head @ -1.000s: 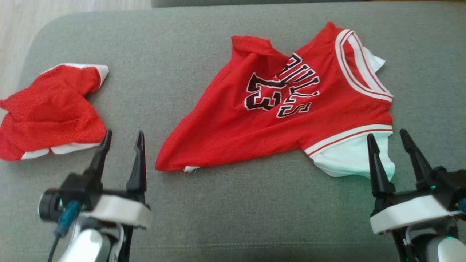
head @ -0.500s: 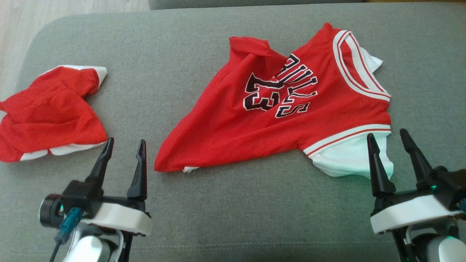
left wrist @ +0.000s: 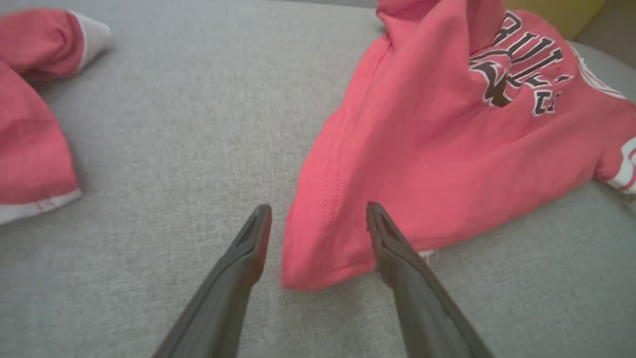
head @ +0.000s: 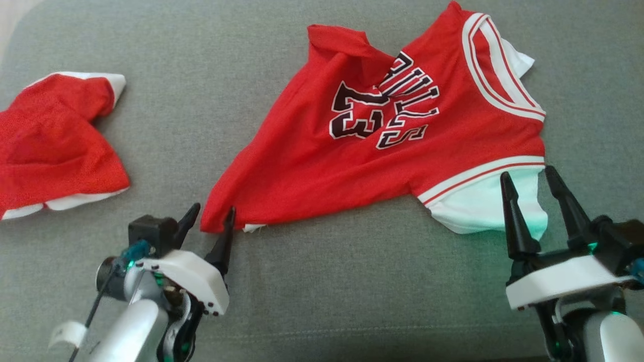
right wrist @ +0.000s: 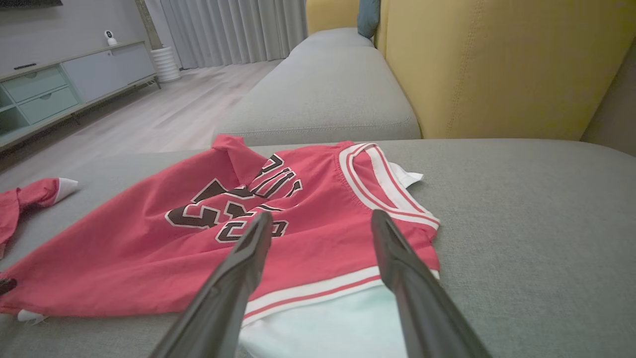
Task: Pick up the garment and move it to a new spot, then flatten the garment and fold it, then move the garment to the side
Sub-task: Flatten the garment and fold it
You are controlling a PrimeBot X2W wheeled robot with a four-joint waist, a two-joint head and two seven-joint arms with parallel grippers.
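Head view: near left, the left gripper (head: 214,208) stands wide, fingers either side of the near corner of the red jersey (head: 382,151); near right, the right gripper (head: 526,173) stands wide too, by its white edge; the jersey lies crumpled on the grey cushion (head: 322,281); it looks soft, light and floppy, so pinching its corners seems best; off left lies another red cloth (head: 55,146).

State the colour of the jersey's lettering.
Black lettering outlined in white on the red jersey; clearest in the head view.
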